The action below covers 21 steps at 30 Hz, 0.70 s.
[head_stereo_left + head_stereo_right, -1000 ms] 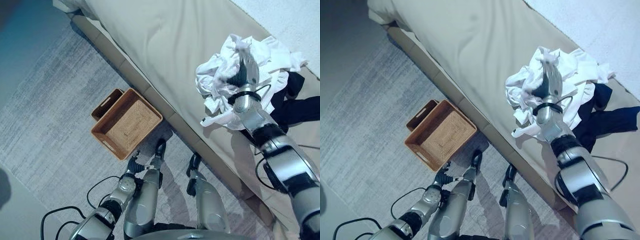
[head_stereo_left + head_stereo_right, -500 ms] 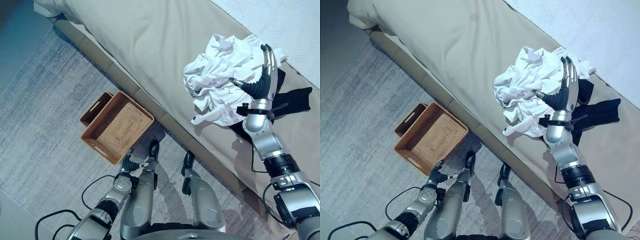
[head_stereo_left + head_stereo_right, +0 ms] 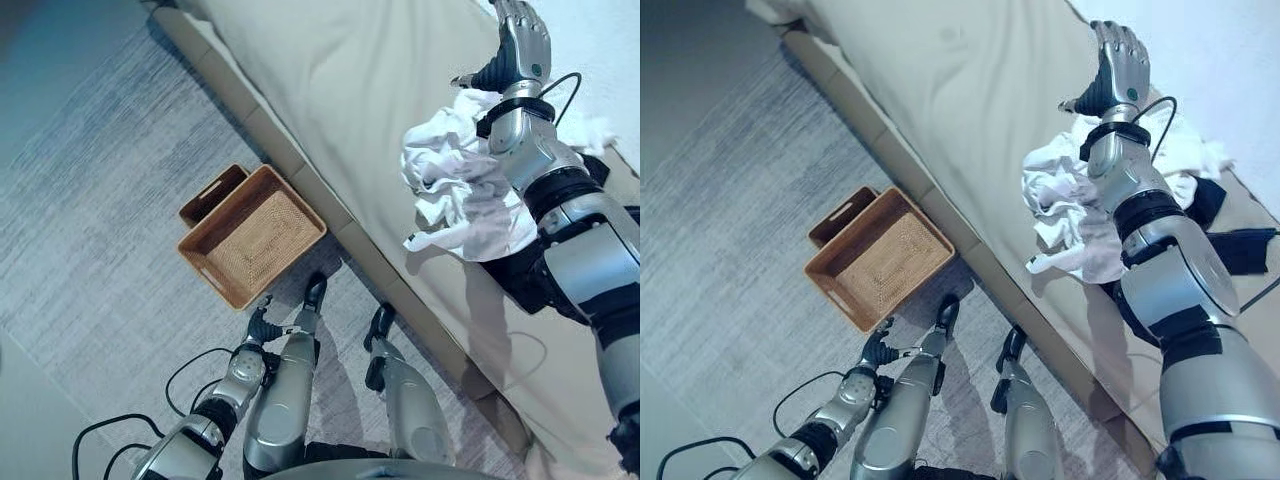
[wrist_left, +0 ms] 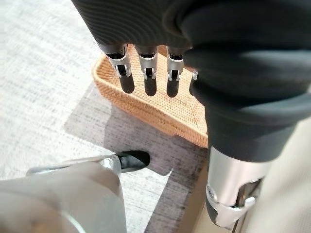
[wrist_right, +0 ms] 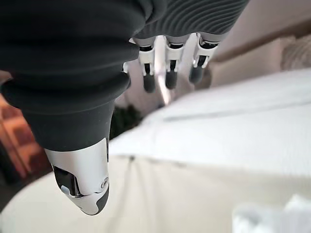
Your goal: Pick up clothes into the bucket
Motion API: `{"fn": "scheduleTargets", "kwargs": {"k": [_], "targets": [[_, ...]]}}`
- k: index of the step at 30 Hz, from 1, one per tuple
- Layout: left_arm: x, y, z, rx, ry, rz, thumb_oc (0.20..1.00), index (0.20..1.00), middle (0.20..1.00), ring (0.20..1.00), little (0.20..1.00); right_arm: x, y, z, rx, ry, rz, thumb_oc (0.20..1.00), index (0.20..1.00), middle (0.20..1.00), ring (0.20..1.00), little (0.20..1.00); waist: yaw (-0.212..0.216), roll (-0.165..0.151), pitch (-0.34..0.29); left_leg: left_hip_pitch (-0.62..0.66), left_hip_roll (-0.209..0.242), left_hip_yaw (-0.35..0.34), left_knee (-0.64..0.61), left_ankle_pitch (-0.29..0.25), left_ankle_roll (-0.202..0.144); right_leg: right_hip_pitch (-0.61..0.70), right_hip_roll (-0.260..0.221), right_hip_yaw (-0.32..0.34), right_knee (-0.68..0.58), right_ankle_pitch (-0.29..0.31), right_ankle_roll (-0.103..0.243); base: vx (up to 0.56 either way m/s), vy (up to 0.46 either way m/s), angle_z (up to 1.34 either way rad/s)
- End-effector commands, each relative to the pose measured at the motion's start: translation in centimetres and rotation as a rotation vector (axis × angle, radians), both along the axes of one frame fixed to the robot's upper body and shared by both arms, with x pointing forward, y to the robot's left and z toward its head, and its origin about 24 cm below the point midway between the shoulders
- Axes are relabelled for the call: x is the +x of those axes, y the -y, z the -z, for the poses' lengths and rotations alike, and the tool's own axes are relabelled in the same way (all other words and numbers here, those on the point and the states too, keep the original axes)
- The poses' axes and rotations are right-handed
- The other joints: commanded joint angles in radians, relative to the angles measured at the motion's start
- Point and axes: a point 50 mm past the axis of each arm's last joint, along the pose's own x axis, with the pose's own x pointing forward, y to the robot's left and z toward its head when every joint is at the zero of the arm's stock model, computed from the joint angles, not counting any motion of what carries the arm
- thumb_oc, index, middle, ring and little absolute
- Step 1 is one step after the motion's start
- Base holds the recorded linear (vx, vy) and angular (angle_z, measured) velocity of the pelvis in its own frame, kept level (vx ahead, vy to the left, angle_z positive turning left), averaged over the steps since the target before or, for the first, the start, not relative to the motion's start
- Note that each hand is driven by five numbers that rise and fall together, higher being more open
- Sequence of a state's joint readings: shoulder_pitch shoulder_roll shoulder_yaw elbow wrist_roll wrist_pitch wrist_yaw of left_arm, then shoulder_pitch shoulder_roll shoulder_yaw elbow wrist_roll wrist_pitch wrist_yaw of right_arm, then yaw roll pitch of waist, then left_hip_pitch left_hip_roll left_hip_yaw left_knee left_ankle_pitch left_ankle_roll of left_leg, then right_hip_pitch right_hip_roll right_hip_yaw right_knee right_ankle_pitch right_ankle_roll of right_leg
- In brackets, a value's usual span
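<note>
Nearest, low beside the legs: left hand (image 3: 262,332), fingers straight and relaxed in its wrist view, holding nothing; idle, hanging just short of the woven basket (image 3: 252,236).

Next out, on the grey rug (image 3: 90,240): that basket, open side up, set hard against the foot of the bed (image 3: 330,90); empty; placed there presumably so that cloth lifted off the mattress need only swing down over the edge. Stands in for the bucket of the task.

Further on, atop the tan cover near the bed's edge: crumpled white clothes (image 3: 455,190) in a loose heap, one tail trailing toward the rim; beside and partly under them, dark clothes (image 3: 1240,250). None yet in the basket; task judged barely begun.

Farthest: right hand (image 3: 1118,62) raised above and beyond the white heap, clear of the cloth; fingers extended and apart in its wrist view, nothing pinched. Held high probably to come down over the pile from above; a grasp low into the folds likely needed, since loose cloth slips and trails.
</note>
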<state>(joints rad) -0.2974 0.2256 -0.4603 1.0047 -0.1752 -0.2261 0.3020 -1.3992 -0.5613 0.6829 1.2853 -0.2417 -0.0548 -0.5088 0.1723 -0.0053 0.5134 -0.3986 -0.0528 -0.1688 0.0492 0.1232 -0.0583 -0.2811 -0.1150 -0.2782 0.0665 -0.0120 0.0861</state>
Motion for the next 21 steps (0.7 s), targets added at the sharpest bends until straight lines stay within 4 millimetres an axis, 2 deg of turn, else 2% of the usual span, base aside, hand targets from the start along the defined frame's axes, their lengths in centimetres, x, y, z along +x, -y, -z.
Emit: {"fn": "scheduleTargets", "kwargs": {"k": [1,2,3,4,5,9,10,11,12,14,21], "targets": [[-0.2,0.1,0.1,0.005,-0.012,0.044,1.000,1.000,1.000,1.000,1.000,-0.6,2.0,-3.0,-0.001,0.028,0.066,1.000,1.000,1.000,1.000,1.000,0.008,-0.027,0.007,-0.052,-0.053,0.018,0.126,-0.095,0.018,-0.010,-0.092,0.044,0.014,0.057,0.071,0.01,-0.027,0.14],[-0.2,0.1,0.1,0.005,-0.012,0.044,1.000,1.000,1.000,1.000,1.000,-0.6,2.0,-3.0,-0.001,0.028,0.067,1.000,1.000,1.000,1.000,1.000,0.008,-0.027,0.007,-0.052,-0.053,0.018,0.126,-0.096,0.018,-0.010,-0.092,0.044,0.014,0.057,0.071,0.01,-0.040,0.18],[0.1,0.3,-0.1,-0.008,-0.003,0.052,1.000,1.000,1.000,1.000,1.000,-0.9,3.7,-2.4,0.054,-0.006,0.117,1.000,1.000,1.000,1.000,1.000,0.021,-0.018,0.007,-0.066,-0.058,0.010,0.128,-0.092,0.017,-0.016,-0.093,0.033,0.014,0.056,0.072,0.01,-0.013,0.19],[0.1,0.3,-0.1,-0.008,-0.003,0.052,1.000,1.000,1.000,1.000,1.000,-0.9,3.7,-2.4,0.054,-0.006,0.117,1.000,1.000,1.000,1.000,1.000,0.021,-0.018,0.007,-0.066,-0.058,0.010,0.128,-0.093,0.017,-0.016,-0.093,0.033,0.014,0.056,0.072,0.01,-0.030,0.26],[0.5,0.5,-0.4,-0.022,0.010,0.057,1.000,1.000,1.000,1.000,1.000,-1.2,5.2,-2.0,0.108,-0.035,0.151,1.000,1.000,1.000,1.000,1.000,0.030,-0.013,0.007,-0.084,-0.063,0.001,0.129,-0.088,0.015,-0.024,-0.094,0.024,0.013,0.055,0.071,0.01,-0.021,0.21],[0.8,0.9,-0.6,-0.042,0.010,0.069,1.000,1.000,1.000,1.000,1.000,-1.9,8.0,-0.1,0.227,-0.108,0.211,1.000,1.000,1.000,1.000,1.000,0.038,-0.002,0.007,-0.103,-0.066,-0.009,0.129,-0.082,0.014,-0.040,-0.096,0.010,0.014,0.053,0.070,0.01,-0.010,0.14],[0.8,0.9,-0.6,-0.042,0.010,0.069,1.000,1.000,1.000,1.000,1.000,-1.9,8.0,-0.1,0.227,-0.108,0.211,1.000,1.000,1.000,1.000,1.000,0.038,-0.002,0.007,-0.103,-0.066,-0.009,0.129,-0.082,0.014,-0.040,-0.096,0.010,0.014,0.053,0.070,0.01,-0.005,0.18],[0.9,0.8,-0.7,-0.047,0.003,0.070,1.000,1.000,1.000,1.000,1.000,-2.1,8.7,1.0,0.245,-0.169,0.223,1.000,1.000,1.000,1.000,1.000,0.036,-0.004,0.007,-0.112,-0.066,-0.013,0.128,-0.080,0.013,-0.048,-0.095,0.007,0.015,0.052,0.069,0.01,-0.004,0.11],[0.9,0.8,-0.7,-0.047,0.003,0.070,1.000,1.000,1.000,1.000,1.000,-2.1,8.7,1.0,0.245,-0.169,0.223,1.000,1.000,1.000,1.000,1.000,0.036,-0.004,0.007,-0.112,-0.066,-0.013,0.128,-0.079,0.013,-0.048,-0.095,0.007,0.015,0.052,0.069,0.01,-0.006,0.07],[0.8,0.9,-0.6,-0.052,-0.006,0.079,1.000,1.000,1.000,1.000,1.000,-2.2,9.2,2.3,0.238,-0.249,0.245,1.000,1.000,1.000,1.000,1.000,0.033,-0.007,0.007,-0.122,-0.066,-0.014,0.130,-0.079,0.013,-0.058,-0.095,0.004,0.017,0.053,0.068,0.00,0.000,0.00],[1.1,1.3,-0.7,-0.046,-0.021,0.108,1.000,1.000,1.000,1.000,1.000,-2.3,9.6,3.7,0.195,-0.343,0.289,1.000,1.000,1.000,1.000,1.000,0.024,-0.007,0.007,-0.137,-0.065,-0.008,0.133,-0.078,0.015,-0.083,-0.096,0.013,0.026,0.054,0.065,0.00,0.000,0.00]]}}
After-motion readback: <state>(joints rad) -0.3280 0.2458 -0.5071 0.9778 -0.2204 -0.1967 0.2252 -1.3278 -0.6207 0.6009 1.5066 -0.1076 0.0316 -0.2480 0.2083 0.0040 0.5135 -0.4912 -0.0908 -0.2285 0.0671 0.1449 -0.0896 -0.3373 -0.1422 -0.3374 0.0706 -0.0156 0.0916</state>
